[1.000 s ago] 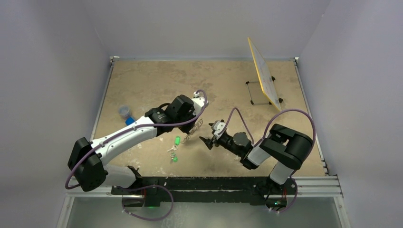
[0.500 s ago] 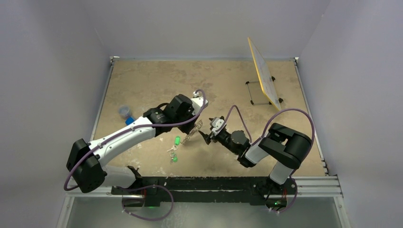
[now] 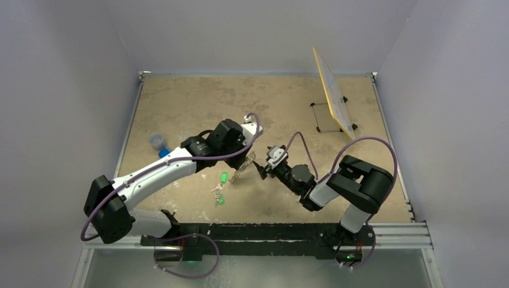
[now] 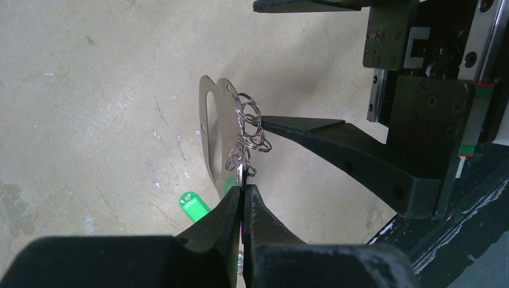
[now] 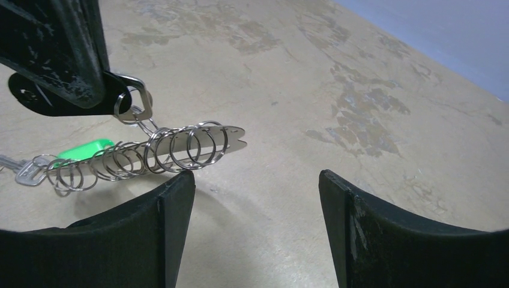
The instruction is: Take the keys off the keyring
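The keyring (image 4: 206,135) is a flat pale metal loop with an oval slot, hanging off the table, with several wire rings (image 5: 150,157) strung along it. My left gripper (image 4: 242,187) is shut on a small ring and metal bit at the loop's end (image 5: 129,102). From above, the left gripper (image 3: 245,158) holds the keyring (image 3: 242,170) just left of my right gripper (image 3: 260,170). The right gripper (image 5: 253,175) stands open; its left fingertip (image 5: 177,186) sits just under the free end of the loop. Keys on the loop are hidden from me; only rings show.
A bunch of small keys with bright green tags (image 3: 220,189) lies on the table below the loop; one tag (image 5: 84,149) and a silver key (image 5: 24,172) show behind it. A blue object (image 3: 158,144) sits at the left, a yellow board on a stand (image 3: 333,99) at the back right.
My right gripper has edged up the table and closer to the hanging keyring. The left arm and the keyring have held still.
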